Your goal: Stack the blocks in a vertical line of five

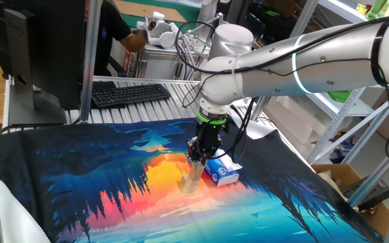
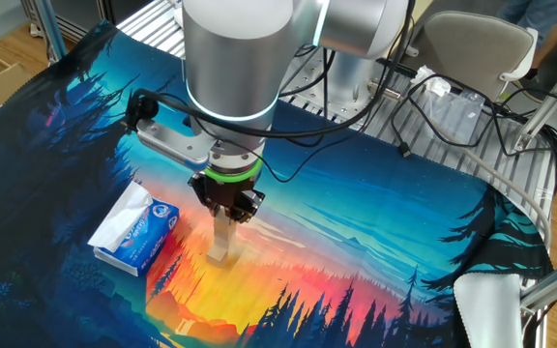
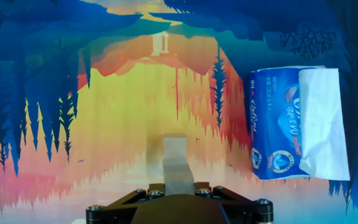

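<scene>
Hand [image 2: 226,215] atop block stack [image 2: 222,244] (upright), tissue box [image 2: 135,228] near

A blue tissue pack [image 3: 297,124] lies on the printed cloth [image 1: 80,182].

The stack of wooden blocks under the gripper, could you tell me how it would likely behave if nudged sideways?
The stack of blocks stands tall and narrow, so it would probably topple, not slide. It rests on a printed cloth, possibly a soft, uneven footing. The gripper is at its top; whether it holds a block is unclear.
</scene>
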